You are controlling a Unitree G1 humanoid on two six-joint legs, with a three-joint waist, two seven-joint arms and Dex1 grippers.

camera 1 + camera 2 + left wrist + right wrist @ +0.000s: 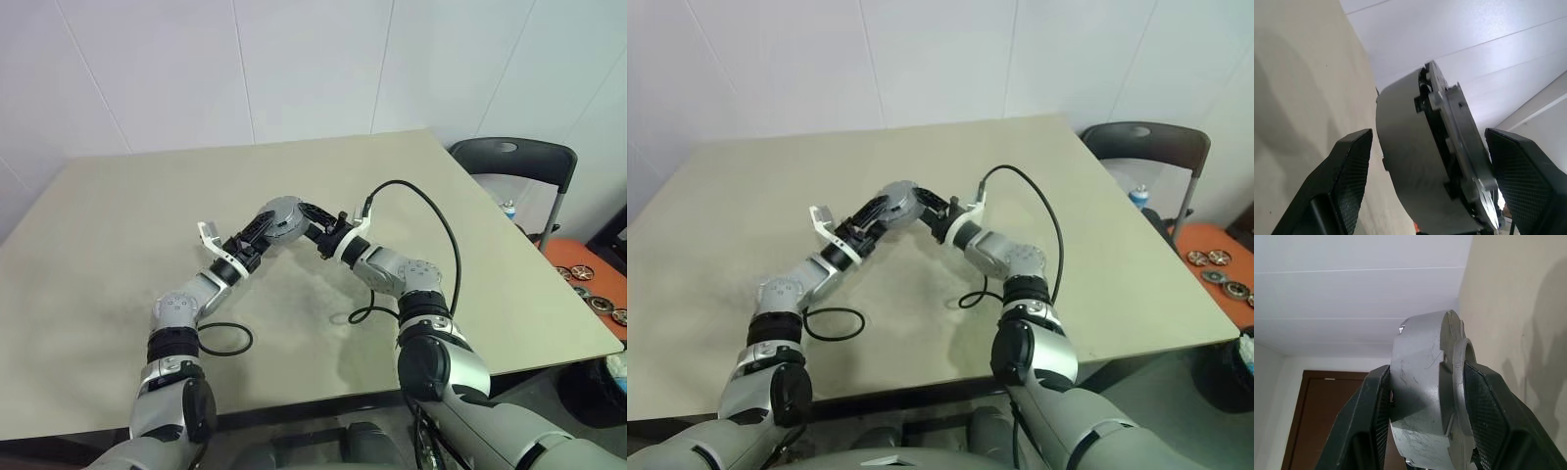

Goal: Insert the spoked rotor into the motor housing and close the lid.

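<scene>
Both grippers meet at the grey motor housing point(282, 217), held in the air above the beige table point(118, 255). Up close, the left wrist view shows a dark seam between its two grey halves; the right wrist view shows scratches on its wall. Right gripper point(1426, 417) is clamped on the housing across its flat faces. Left gripper point(1427, 181) stands wide apart, fingers point(1347, 171) flanking the housing without touching it.

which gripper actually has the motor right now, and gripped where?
The right gripper holds the grey motor assembly, its fingers clamped on the two flat faces. The left gripper is open, fingers either side, not touching.
</scene>
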